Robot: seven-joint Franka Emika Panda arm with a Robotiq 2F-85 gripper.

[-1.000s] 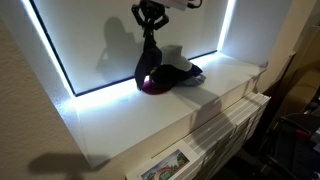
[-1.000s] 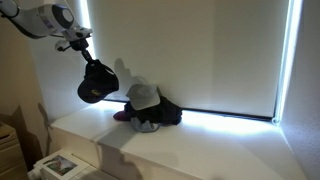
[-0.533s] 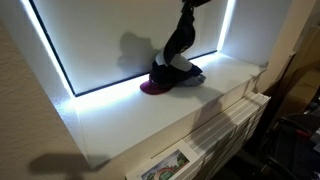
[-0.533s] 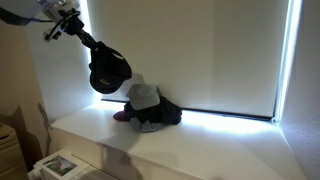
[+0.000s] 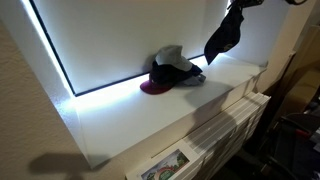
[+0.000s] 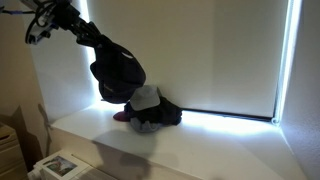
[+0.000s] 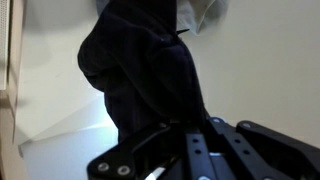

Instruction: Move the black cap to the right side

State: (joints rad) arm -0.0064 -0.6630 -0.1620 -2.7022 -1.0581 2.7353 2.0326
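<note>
1. The black fabric baseball cap [image 5: 224, 36] is held aloft at the upper right of an exterior view.
2. The gripper [image 7: 188, 128] is clamped on it.
3. A pile of other caps [image 5: 172, 72] is left mid-frame on the white ledge [image 5: 150, 120].

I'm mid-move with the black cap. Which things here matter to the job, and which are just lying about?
In the job:
- black cap, hanging in the air
- pincer, closed on the cap

Just lying about:
- maroon cap, grey-white cap and dark cap, piled together on the white ledge
- printed papers below the ledge's front edge
</note>
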